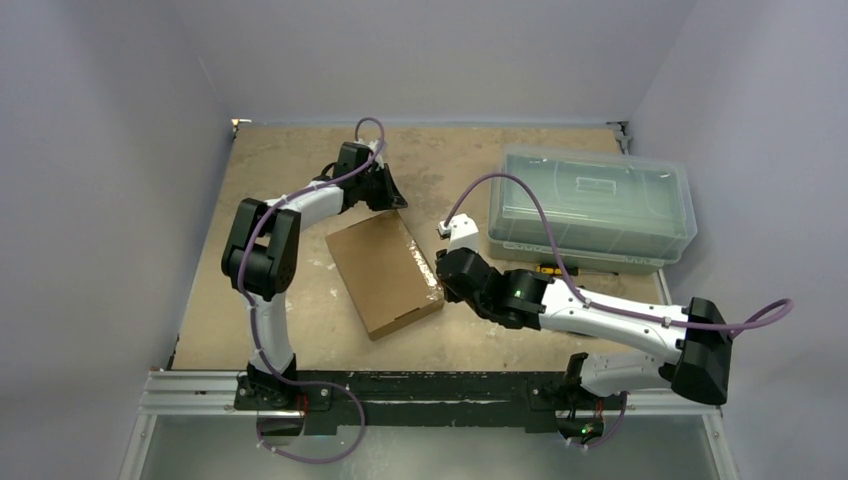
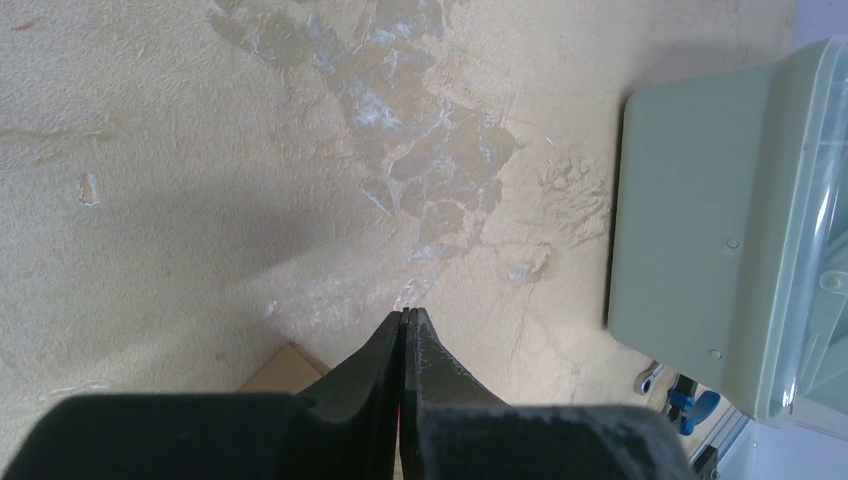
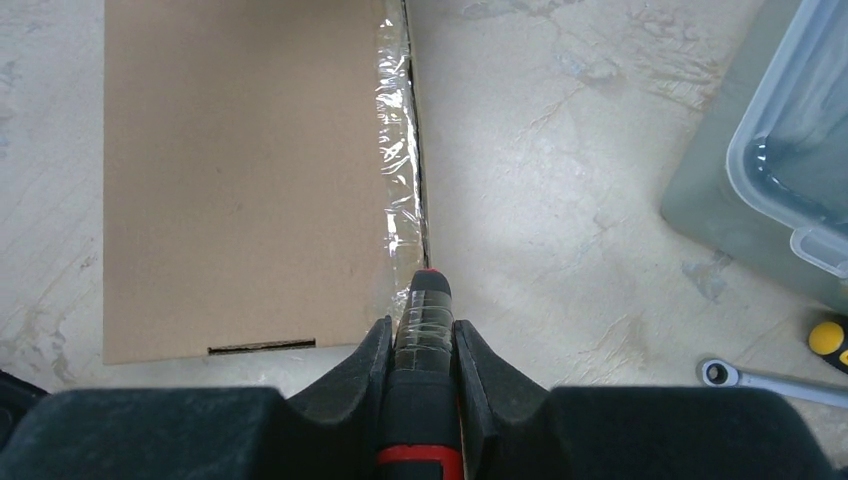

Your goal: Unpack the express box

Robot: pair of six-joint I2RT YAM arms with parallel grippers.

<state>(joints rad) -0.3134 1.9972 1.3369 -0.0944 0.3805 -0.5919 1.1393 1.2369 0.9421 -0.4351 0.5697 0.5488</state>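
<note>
Your right gripper (image 3: 420, 335) pinches a slim black tool with a red band (image 3: 421, 400) (likely a cutter). Its tip touches the clear tape strip (image 3: 398, 150) on the flat brown cardboard express box (image 3: 240, 170), which lies mid-table between the arms. The taped right edge, along the box's long axis, runs straight ahead of those fingers, so the right arm is placed for the cut. Your left gripper (image 2: 405, 330), pressed together and empty, hovers near the far corner.

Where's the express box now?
In the top view the express box lies flat mid-table, left of the clear plastic bin, with the left gripper at its far corner and the tool in the right gripper at its taped edge.
</note>
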